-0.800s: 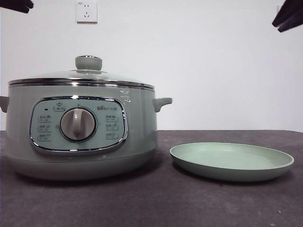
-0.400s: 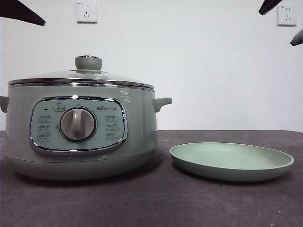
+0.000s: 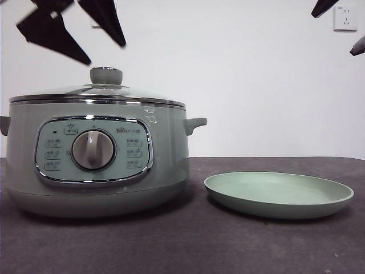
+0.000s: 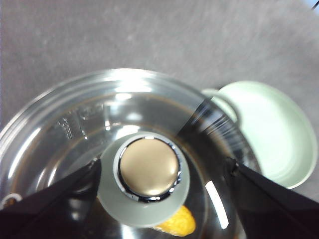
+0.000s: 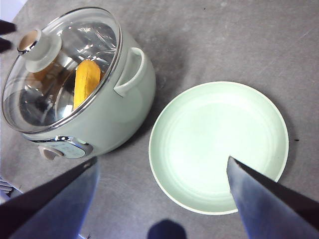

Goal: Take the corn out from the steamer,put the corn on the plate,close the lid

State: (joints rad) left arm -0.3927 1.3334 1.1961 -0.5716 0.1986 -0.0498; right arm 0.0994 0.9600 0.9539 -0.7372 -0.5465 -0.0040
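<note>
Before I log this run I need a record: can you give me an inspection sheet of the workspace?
Surface: dark grey table, bare around the things.
Steamer: upright, lid on.
Corn: inside the steamer, seen through the lid.
Plate: beside the steamer, nothing on it.
Clutter: nothing seen.
Left gripper: open, above the lid's knob, not touching.
Right gripper: open, high over the plate.
Cables: nothing seen.
Surroundings: white wall, socket.

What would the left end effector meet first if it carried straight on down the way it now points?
Most likely the lid's knob: the left end effector hangs open just above it, jaws either side. How far above is unclear.
</note>
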